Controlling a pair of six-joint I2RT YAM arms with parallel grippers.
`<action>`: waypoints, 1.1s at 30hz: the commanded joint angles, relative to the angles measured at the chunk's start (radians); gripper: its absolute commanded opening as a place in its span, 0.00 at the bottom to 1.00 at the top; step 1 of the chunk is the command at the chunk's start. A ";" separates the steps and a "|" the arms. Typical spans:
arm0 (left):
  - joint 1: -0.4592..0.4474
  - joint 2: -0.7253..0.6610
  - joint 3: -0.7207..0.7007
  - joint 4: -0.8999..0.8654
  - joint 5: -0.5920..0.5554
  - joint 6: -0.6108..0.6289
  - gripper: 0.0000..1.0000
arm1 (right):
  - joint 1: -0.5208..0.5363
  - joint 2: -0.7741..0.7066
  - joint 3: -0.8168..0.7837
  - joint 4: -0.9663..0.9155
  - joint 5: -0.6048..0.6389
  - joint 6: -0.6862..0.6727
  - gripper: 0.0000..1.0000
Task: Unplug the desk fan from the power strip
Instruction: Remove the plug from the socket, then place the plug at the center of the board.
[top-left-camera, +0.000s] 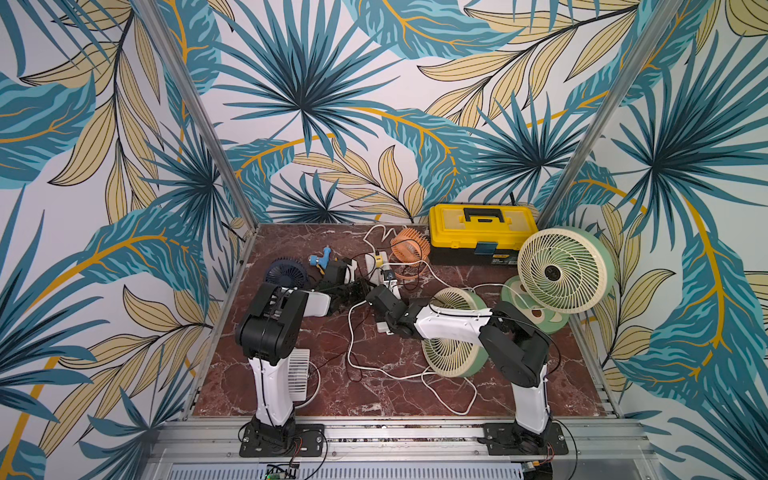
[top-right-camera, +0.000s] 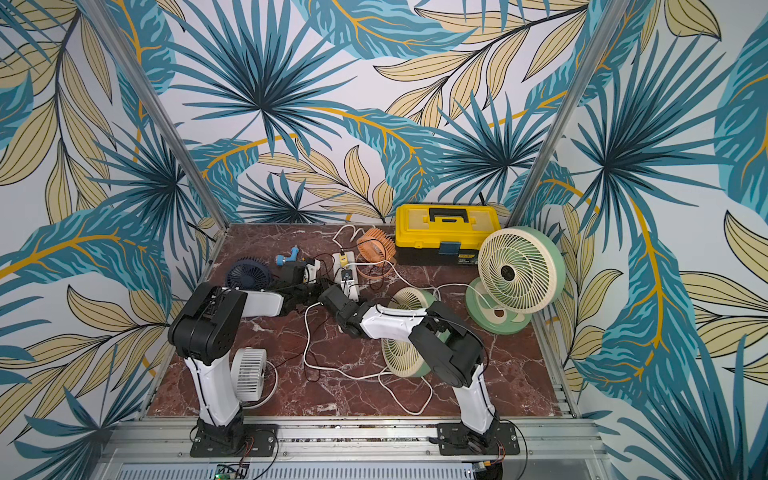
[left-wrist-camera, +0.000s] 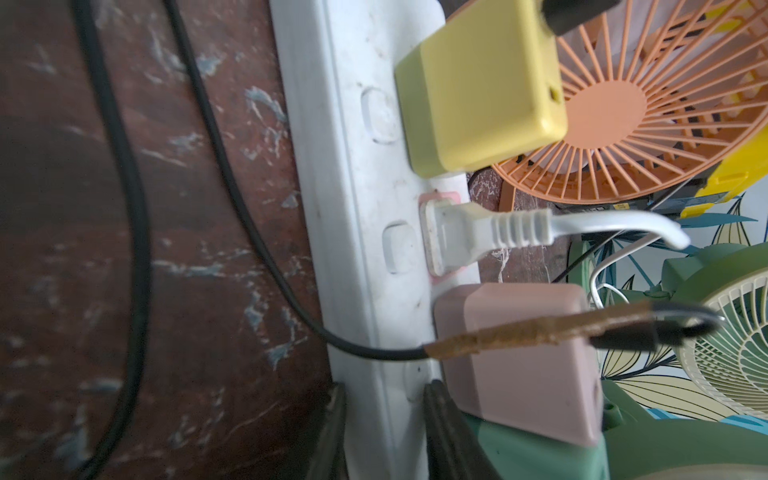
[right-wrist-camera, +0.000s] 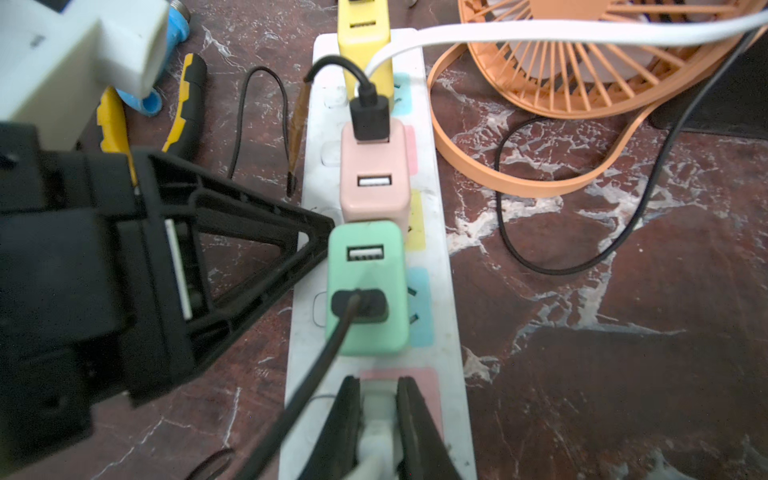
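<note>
The left gripper (left-wrist-camera: 386, 390) straddles the long white plastic power strip (right-wrist-camera: 441, 299), which lies mid-table on the red-brown marble tabletop (top-left-camera: 332, 395); clamped or loose, I cannot tell. The right gripper (right-wrist-camera: 378, 386) is pinched tight on a white plug (right-wrist-camera: 376, 436) in the strip's end pink socket (right-wrist-camera: 428, 386).

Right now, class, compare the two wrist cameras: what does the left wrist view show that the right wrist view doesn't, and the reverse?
Only the left wrist view: a cream-and-green fan. Only the right wrist view: the right tool shut on a white plug at the strip's near end, and yellow-handled pliers. Both views: the power strip, its yellow adapter and pink adapter, and the orange fan.
</note>
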 joint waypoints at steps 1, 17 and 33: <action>-0.014 0.040 -0.022 -0.171 -0.085 0.036 0.37 | 0.002 -0.069 -0.028 -0.018 -0.006 0.004 0.00; -0.014 -0.030 -0.021 -0.166 -0.035 0.021 0.40 | 0.004 -0.300 -0.144 -0.142 -0.086 0.007 0.00; -0.015 -0.163 -0.025 -0.190 -0.034 0.014 0.44 | 0.118 -0.405 -0.293 -0.347 -0.220 0.081 0.00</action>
